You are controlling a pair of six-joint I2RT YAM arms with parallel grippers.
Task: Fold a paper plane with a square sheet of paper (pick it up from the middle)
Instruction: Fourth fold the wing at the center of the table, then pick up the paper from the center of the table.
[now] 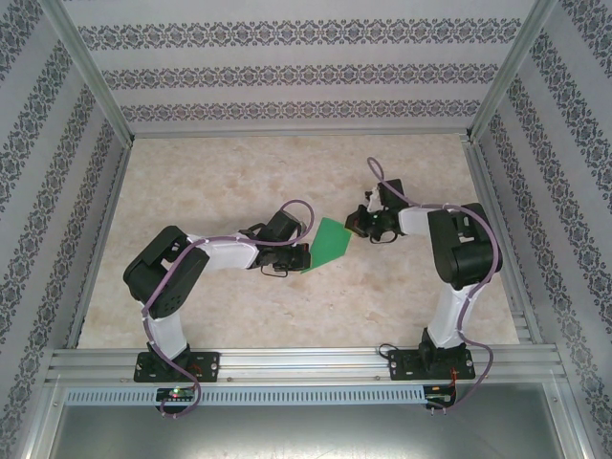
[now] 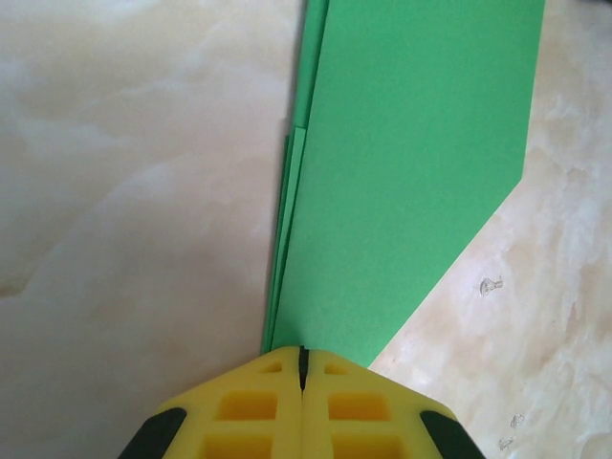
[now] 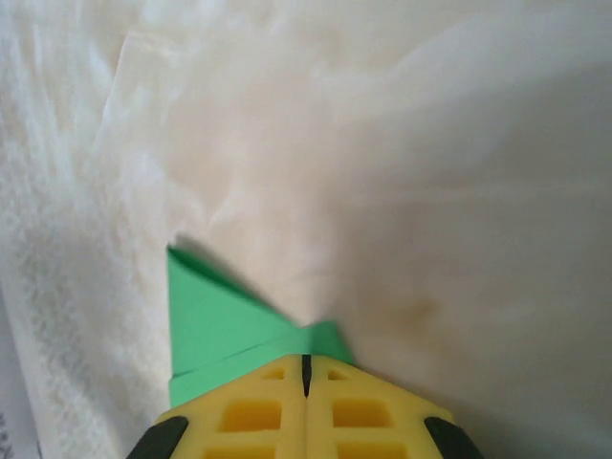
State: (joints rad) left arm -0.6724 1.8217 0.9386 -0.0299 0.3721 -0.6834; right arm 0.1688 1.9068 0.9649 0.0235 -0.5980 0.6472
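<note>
The square sheet of paper [image 1: 327,241] is bright green and folded into a layered wedge, spanning the gap between my two grippers at the table's middle. My left gripper [image 1: 304,256] is shut on its narrow lower-left end. In the left wrist view the yellow fingertips [image 2: 277,382] meet at the tip [image 2: 301,356], and the paper [image 2: 402,172] fans out ahead with stacked edges on its left. My right gripper [image 1: 354,226] is shut on the upper-right corner. In the right wrist view the green paper [image 3: 215,320] sticks out left of the shut gripper [image 3: 306,361].
The marble-patterned tabletop [image 1: 239,172] is fenced by aluminium rails [image 1: 296,359] in front and patterned walls [image 1: 287,72] behind and at the sides. Both arm bases sit at the near edge. A small mark [image 2: 490,285] lies on the table by the paper.
</note>
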